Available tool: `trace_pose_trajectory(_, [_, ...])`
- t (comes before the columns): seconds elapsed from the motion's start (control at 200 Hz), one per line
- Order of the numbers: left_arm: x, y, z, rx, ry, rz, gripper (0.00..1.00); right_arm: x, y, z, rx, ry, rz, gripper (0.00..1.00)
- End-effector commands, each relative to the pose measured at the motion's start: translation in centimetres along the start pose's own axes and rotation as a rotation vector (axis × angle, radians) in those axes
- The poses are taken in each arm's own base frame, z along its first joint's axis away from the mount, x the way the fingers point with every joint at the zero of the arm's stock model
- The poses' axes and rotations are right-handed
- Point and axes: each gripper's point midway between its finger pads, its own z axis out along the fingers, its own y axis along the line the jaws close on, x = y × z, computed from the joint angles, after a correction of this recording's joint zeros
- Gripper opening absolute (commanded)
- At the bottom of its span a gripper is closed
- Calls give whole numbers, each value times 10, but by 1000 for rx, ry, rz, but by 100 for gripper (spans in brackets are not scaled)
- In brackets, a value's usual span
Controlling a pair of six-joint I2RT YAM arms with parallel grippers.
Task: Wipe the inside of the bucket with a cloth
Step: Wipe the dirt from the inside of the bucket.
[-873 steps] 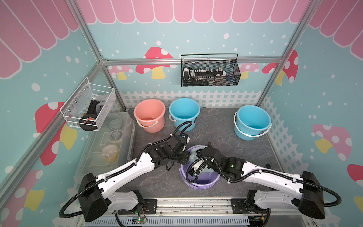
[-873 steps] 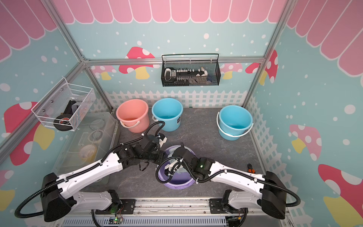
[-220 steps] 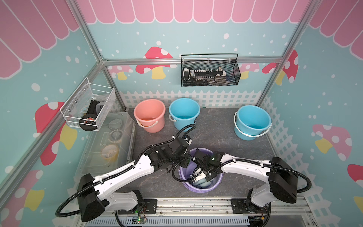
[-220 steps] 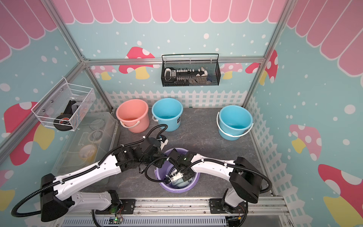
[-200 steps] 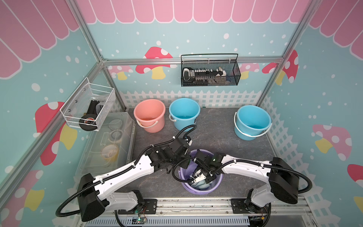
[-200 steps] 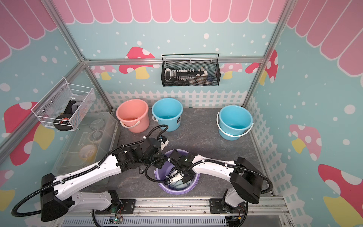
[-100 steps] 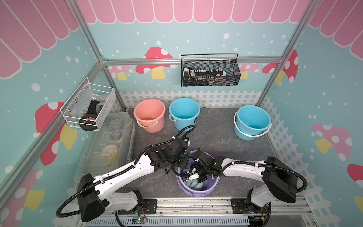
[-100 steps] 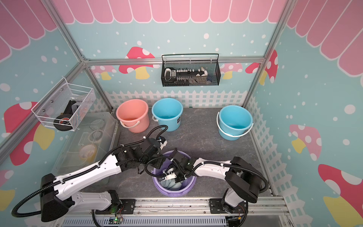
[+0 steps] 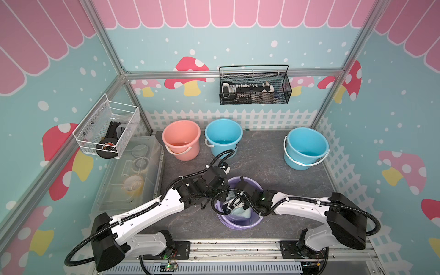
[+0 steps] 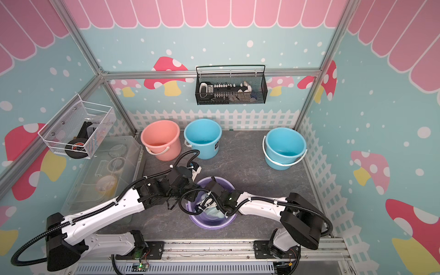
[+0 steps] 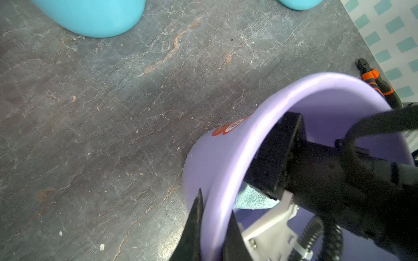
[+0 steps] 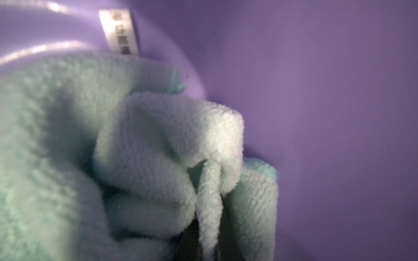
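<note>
lilac plastic bucket (image 9: 240, 224) stands on the grey counter (image 9: 262, 162). the left hand (image 11: 214, 217) is closed on its rim, one finger outside the wall and one inside. the right hand (image 9: 234, 202) reaches down inside the bucket, clamped on a fold of the pale aqua cloth (image 12: 158, 146). the rest of the cloth (image 10: 213, 212) bunches just ahead of and below that hand, lying against the bucket's inner wall, and shows in both top views.
</note>
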Motion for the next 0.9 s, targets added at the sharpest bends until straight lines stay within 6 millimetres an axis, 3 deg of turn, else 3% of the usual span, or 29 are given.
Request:
trace_pose_trajectory(0.0, [-12, -2, -4, 10, -59, -13, 0, 34, 21, -20, -118, 154, -159, 8])
trace_pose_trajectory(0.12, [-12, -1, -4, 2, -61, -12, 0, 48, 49, -35, -265, 202, -177, 8])
trace_pose_trajectory(0.21, [-13, -1, -5, 2, -65, -14, 0, 47, 67, -47, -377, 180, -142, 8])
trace_pose_trajectory(0.36, [-14, -1, -4, -2, -64, -15, 0, 25, 107, -67, -613, 47, -62, 8])
trace_pose_trajectory(0.56, [-15, -2, -3, 1, -60, -10, 0, -11, 143, -72, -815, -131, 37, 6])
trace_pose_trajectory(0.71, [-14, -3, -1, 0, -54, -14, 0, -55, 134, -63, -778, -367, 161, 6])
trace_pose_trajectory(0.806, [-13, -3, 2, 0, -48, -18, 0, -81, 111, -54, -661, -511, 240, 6])
trace_pose_trajectory(0.896, [-13, -3, 2, 1, -47, -20, 0, -95, 86, -44, -526, -582, 300, 6])
